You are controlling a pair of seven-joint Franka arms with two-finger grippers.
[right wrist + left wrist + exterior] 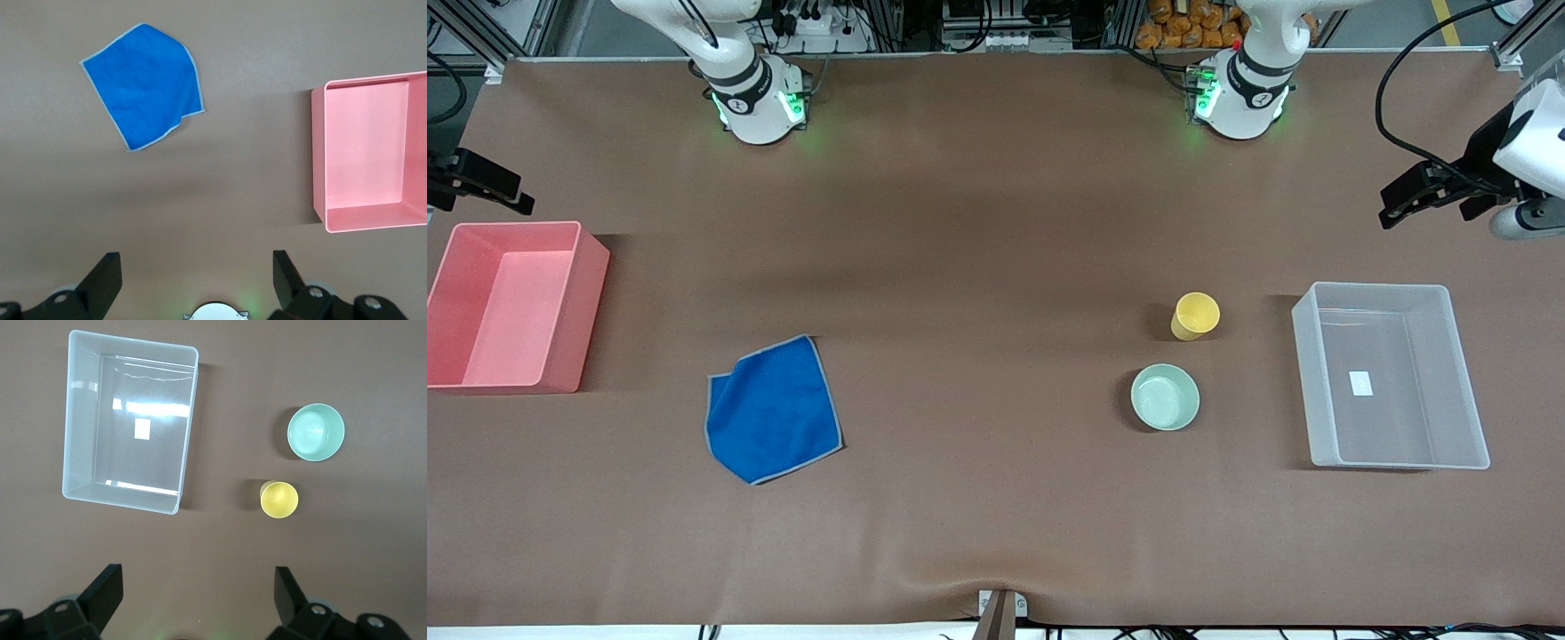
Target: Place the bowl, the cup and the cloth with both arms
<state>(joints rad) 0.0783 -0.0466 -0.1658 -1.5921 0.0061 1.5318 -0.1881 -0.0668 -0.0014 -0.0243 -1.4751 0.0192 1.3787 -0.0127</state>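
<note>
While both arms wait raised, the left gripper [197, 600] hangs wide open and empty over the table's [996, 222] left-arm end, and the right gripper [195, 283] likewise over the right-arm end. Near the clear bin [1392, 449] stand the cup [1195, 316] and, closer to the front edge, the bowl [1165, 397]. Beside the pink bin [560, 356], the cloth [772, 411] lies flat.

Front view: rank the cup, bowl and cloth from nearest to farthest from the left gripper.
From the open left gripper, raised at its arm's table end:
1. cup, beside the clear bin.
2. bowl, nearer the camera than the cup.
3. cloth, toward the right arm's end.
</note>
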